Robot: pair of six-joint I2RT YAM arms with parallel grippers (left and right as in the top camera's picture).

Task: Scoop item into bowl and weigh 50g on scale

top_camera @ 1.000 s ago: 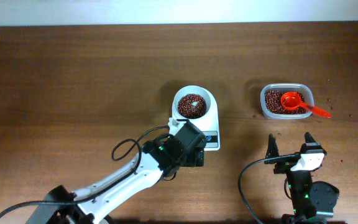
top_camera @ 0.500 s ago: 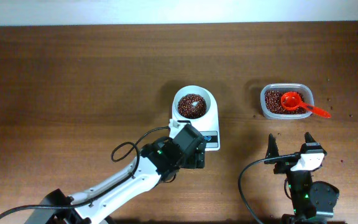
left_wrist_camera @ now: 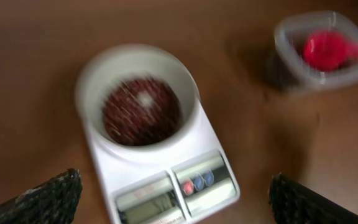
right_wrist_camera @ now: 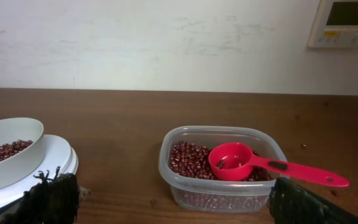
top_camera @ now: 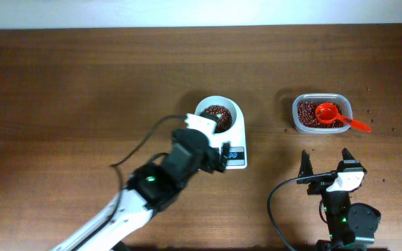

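Observation:
The white bowl (top_camera: 229, 110) stands on the white scale (top_camera: 237, 155) and holds a mound of dark red-brown beans (top_camera: 219, 111). My left gripper (top_camera: 213, 146) hovers above the scale's display end, open and empty. In the blurred left wrist view its fingertips (left_wrist_camera: 48, 199) stand wide either side of the scale (left_wrist_camera: 213, 158), with the bowl (left_wrist_camera: 95, 74) and its beans (left_wrist_camera: 140, 111) ahead. My right gripper (top_camera: 326, 162) is open and empty, in front of the clear tub. In the right wrist view (right_wrist_camera: 176, 205) its jaws are wide apart.
A clear plastic tub (top_camera: 345, 106) of beans (top_camera: 306, 113) stands to the right, with a red scoop (top_camera: 326, 112) lying in it, handle to the right. It shows in the right wrist view (right_wrist_camera: 222, 199) with the scoop (right_wrist_camera: 235, 160). A few stray beans lie on the table at the far right.
My left arm has swung up and toward the bowl, and now covers the bowl's near left rim in the overhead view. The right arm, tub and scoop have not moved.

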